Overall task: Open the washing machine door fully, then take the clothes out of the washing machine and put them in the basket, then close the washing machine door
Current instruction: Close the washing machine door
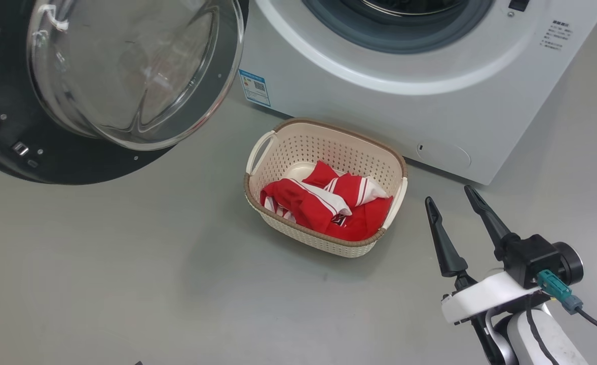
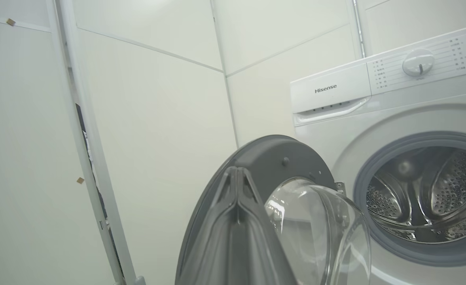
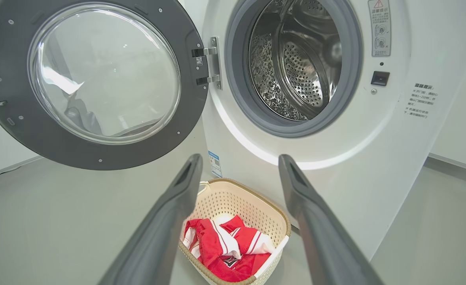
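Observation:
The washing machine door [image 1: 126, 76] stands swung wide open at the left, glass bowl facing out. The white washing machine [image 1: 379, 106] shows a bare steel drum [image 3: 296, 59]. The red-and-white clothes [image 1: 319, 208] lie bunched in the cream basket [image 1: 329, 147] on the floor in front of the machine. My right gripper [image 1: 448, 194] hovers open to the right of the basket; in its wrist view the clothes [image 3: 217, 245] and the basket [image 3: 241, 202] sit between its fingers [image 3: 169, 221]. My left gripper [image 2: 237, 171] is shut, empty, pointing up at the door [image 2: 272, 158]; whether it touches is unclear.
Grey floor [image 1: 126, 284] stretches left of and in front of the basket. White wall panels [image 2: 146, 118] stand behind and left of the door. The machine's control panel with a round knob [image 2: 418, 62] is at the top. The door hinge [image 3: 213, 59] joins the door to the machine.

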### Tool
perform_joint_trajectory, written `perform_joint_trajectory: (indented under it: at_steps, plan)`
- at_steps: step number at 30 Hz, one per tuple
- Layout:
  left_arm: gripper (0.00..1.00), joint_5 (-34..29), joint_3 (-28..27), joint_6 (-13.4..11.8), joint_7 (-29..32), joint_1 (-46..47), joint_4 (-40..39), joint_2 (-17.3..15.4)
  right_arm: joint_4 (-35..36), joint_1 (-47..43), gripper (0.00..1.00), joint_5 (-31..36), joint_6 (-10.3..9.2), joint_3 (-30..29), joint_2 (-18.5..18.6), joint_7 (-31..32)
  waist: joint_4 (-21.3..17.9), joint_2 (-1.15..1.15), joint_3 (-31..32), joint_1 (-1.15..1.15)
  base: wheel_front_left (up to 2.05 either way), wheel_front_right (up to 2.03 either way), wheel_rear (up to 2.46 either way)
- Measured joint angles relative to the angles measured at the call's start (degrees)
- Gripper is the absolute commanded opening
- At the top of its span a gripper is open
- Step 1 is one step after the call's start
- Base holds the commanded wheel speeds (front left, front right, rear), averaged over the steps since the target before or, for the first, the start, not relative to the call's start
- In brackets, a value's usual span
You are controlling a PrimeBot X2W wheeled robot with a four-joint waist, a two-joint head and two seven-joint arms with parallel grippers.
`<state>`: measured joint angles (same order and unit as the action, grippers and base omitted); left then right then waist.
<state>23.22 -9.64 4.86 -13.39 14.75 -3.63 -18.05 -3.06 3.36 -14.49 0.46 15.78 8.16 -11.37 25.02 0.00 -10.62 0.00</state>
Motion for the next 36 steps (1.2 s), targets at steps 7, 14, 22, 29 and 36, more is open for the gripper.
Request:
perform_joint_trajectory:
  at_steps: [7, 14, 22, 29, 36]
  plan:
    - [0.00, 8.62, -12.46, -0.07, 4.91, 8.16, 1.78, -7.11, 0.54, 1.35, 1.00, 0.10, 0.09, 0.63, 0.03, 0.05, -3.14, 0.00, -2.00, 0.00, 0.00, 0.00, 0.00]
    - [0.00, 22.60, -22.64, -2.92, 13.82, 15.43, 12.72, -8.93, 0.52, 1.94, 1.00, 0.27, 0.65, 1.23, 0.01, 0.34, -6.54, 0.00, -3.64, 0.00, 0.00, 0.00, 0.00]
    - [0.00, 34.07, -31.92, -10.00, 24.64, 21.40, 27.35, -10.99, 0.48, 3.21, 1.00, 0.53, 1.25, 2.52, -0.56, 0.57, -10.40, 0.00, -5.21, 0.00, 0.00, 0.00, 0.00]
    - [0.00, 34.88, -36.50, -11.69, 27.46, 25.23, 34.46, -15.29, 0.10, 3.64, 1.00, 0.60, 1.45, 3.35, -1.00, 0.56, -13.65, 0.00, -6.26, 0.00, 0.00, 0.00, 0.00]
    - [0.00, 35.51, -39.92, -11.71, 28.05, 27.07, 41.21, -16.04, -0.74, 3.88, 1.00, 0.60, 1.45, 3.66, -1.42, 0.46, -16.36, 0.00, -6.75, 0.00, 0.00, 0.00, 0.00]
